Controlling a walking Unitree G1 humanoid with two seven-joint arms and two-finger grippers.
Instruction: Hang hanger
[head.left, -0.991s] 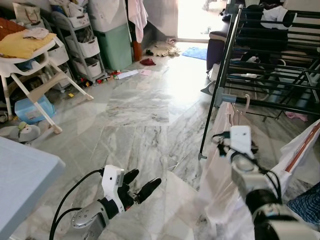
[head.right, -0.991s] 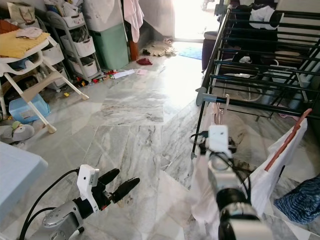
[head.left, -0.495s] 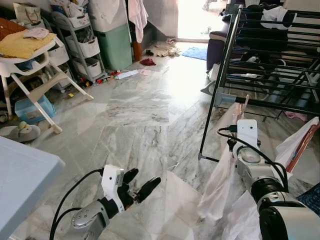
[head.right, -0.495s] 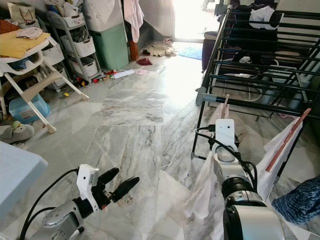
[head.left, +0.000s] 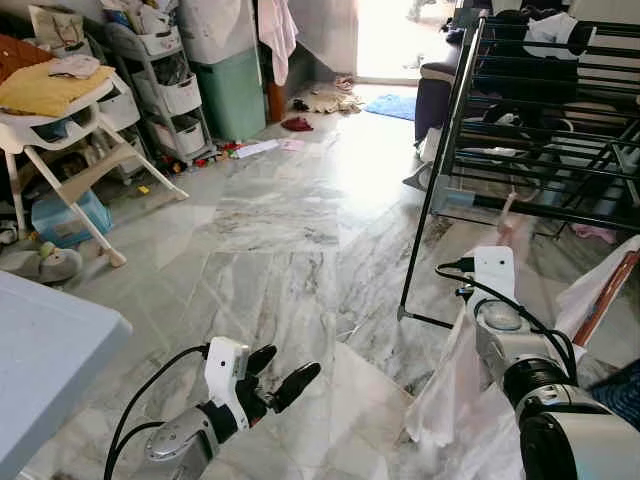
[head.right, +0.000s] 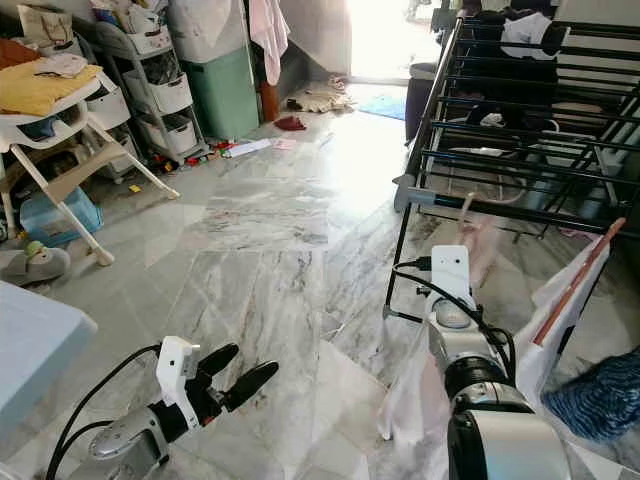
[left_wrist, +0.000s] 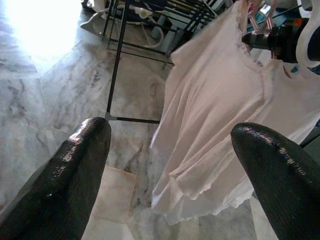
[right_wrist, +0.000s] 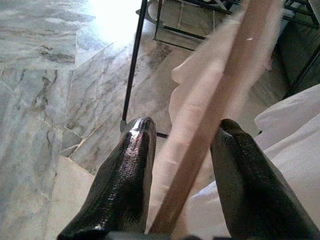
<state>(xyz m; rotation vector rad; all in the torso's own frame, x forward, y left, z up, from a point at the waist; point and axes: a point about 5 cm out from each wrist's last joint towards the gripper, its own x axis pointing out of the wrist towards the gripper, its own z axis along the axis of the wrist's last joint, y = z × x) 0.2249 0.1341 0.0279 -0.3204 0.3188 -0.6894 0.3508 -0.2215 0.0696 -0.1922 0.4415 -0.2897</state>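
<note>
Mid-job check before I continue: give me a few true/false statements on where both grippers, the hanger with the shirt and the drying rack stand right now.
1. The right gripper is closed around the pink hanger. True.
2. The left gripper holds the white shirt. False: it is open and empty, low over the marble floor.
3. The hanger carries a white shirt. True.
4. The black drying rack stands on the robot's left. False: it stands on its right.
5. The white high chair lies tipped over. False: it stands upright at far left.
</note>
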